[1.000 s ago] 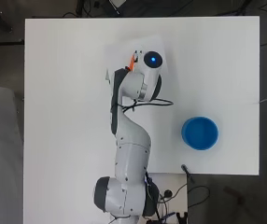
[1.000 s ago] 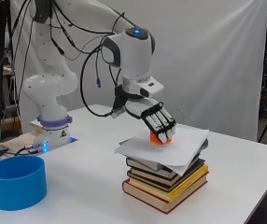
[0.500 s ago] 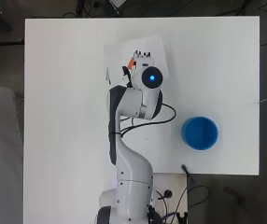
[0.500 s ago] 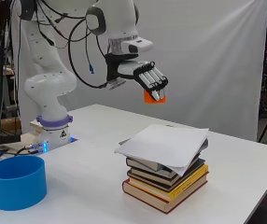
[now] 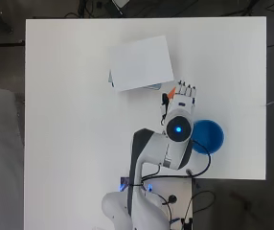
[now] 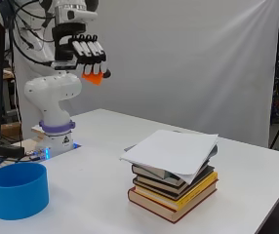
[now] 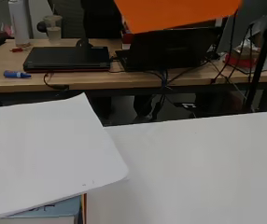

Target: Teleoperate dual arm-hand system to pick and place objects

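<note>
My hand (image 5: 184,97) (image 6: 83,52) is high above the table, its fingers curled round a small orange object (image 5: 171,91) (image 6: 93,77). That orange object (image 7: 175,13) fills the upper edge of the wrist view. A blue cup (image 5: 210,136) (image 6: 17,190) stands on the table near the arm's base, partly hidden under the arm in the overhead view. A stack of books (image 6: 173,187) with a white sheet of paper (image 5: 141,62) (image 6: 171,150) (image 7: 40,149) on top sits further out on the table, away from the hand.
The white table (image 5: 70,120) (image 6: 247,195) spreads around the stack. Cables and the arm's base (image 6: 56,139) lie at the near edge. Desks with laptops (image 7: 68,58) show in the room behind.
The hand has carried the orange object up off the paper-topped book stack and swung it back toward the arm's base and the blue cup, rising higher.
</note>
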Tool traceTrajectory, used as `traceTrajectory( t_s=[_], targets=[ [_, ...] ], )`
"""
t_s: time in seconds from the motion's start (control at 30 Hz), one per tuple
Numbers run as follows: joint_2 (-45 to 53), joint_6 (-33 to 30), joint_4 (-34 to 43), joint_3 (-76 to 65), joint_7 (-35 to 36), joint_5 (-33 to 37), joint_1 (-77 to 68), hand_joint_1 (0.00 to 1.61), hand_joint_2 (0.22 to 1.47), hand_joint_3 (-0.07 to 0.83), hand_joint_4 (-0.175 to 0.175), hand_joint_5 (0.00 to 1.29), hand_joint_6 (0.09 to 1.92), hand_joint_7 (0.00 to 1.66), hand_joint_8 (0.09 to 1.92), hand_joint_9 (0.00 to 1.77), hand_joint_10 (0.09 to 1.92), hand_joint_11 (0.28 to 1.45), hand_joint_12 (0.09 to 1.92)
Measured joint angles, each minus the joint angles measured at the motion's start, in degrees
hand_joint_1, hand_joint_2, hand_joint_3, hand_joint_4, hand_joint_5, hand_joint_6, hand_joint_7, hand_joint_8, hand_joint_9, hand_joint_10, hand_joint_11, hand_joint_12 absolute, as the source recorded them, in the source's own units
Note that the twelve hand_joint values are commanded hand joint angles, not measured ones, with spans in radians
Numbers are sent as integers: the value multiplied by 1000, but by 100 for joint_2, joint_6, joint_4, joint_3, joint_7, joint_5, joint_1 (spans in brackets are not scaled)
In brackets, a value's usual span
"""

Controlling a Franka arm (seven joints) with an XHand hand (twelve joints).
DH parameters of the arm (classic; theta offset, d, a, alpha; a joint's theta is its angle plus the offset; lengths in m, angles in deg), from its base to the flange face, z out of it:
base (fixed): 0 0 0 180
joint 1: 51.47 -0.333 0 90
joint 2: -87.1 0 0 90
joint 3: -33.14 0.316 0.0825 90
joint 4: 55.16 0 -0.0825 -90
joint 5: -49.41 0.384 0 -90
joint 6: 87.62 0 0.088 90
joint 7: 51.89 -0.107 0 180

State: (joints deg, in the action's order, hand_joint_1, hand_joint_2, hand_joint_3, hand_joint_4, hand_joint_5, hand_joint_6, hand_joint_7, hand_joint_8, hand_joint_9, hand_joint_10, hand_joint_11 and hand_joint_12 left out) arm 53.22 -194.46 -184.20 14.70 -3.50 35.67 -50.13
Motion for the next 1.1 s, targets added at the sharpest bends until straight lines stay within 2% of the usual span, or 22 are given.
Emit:
traceTrajectory(
  t_s=[0.07, 0.2, 0.23, 0.27, 0.3, 0.37, 0.47, 0.63, 0.7, 0.8, 0.87, 0.9, 0.93, 1.03, 1.07, 1.1],
  targets=[
    [-75, -9, -65, -177, -60, -44, 42, 1211, 1157, 0, -70, 928, 918, 900, 1324, 996, 1570, 703, 1658],
    [130, -92, -47, -924, 95, -75, 88, 1208, 1152, -1, -44, 921, 948, 920, 1278, 1021, 1548, 741, 1669],
    [176, -110, -56, -1122, 101, -100, 102, 1259, 1153, -2, -91, 916, 1033, 879, 1177, 982, 1463, 703, 1622],
    [205, -137, -89, -1311, 106, -141, 123, 1298, 1169, 0, -129, 859, 1139, 807, 847, 897, 1388, 640, 1487],
    [228, -178, -149, -1472, 100, -213, 146, 1321, 1157, -1, -105, 852, 1127, 836, 834, 924, 1318, 632, 1448],
    [279, -248, -276, -1681, 120, -363, 160, 1277, 1148, 1, -148, 858, 1012, 949, 1081, 1091, 1424, 743, 1563],
    [372, -439, -375, -1986, 265, -350, 157, 1245, 1160, 1, -173, 845, 969, 963, 1282, 1188, 1575, 814, 1648],
    [464, -720, -855, -2608, 470, -241, 169, 1233, 1180, 2, -175, 806, 1008, 935, 1363, 1198, 1633, 822, 1670],
    [489, -785, -1043, -2773, 519, -226, 173, 1227, 1179, 1, -175, 824, 1126, 896, 1290, 1203, 1644, 823, 1666],
    [487, -778, -1261, -2869, 533, -244, 203, 1222, 1182, 2, -175, 825, 1195, 870, 1269, 1207, 1660, 820, 1662],
    [457, -712, -1380, -2879, 493, -273, 255, 1063, 1186, 1, 31, 828, 1211, 962, 1402, 1215, 1675, 819, 1662],
    [419, -691, -1425, -2871, 471, -291, 290, 1019, 1187, 1, 90, 827, 1216, 989, 1450, 1217, 1681, 813, 1658],
    [382, -670, -1478, -2863, 447, -307, 323, 994, 1189, 1, 122, 825, 1222, 1001, 1490, 1216, 1687, 803, 1652],
    [348, -557, -1593, -2864, 331, -354, 385, 966, 1193, 1, 160, 819, 1239, 1001, 1541, 1181, 1676, 731, 1579],
    [330, -533, -1605, -2862, 286, -384, 412, 1056, 1197, 0, 41, 797, 1186, 964, 1501, 1146, 1633, 685, 1498],
    [278, -491, -1646, -2858, 221, -430, 476, 1132, 1196, -1, -56, 789, 1130, 944, 1451, 1120, 1587, 654, 1426]
  ],
)
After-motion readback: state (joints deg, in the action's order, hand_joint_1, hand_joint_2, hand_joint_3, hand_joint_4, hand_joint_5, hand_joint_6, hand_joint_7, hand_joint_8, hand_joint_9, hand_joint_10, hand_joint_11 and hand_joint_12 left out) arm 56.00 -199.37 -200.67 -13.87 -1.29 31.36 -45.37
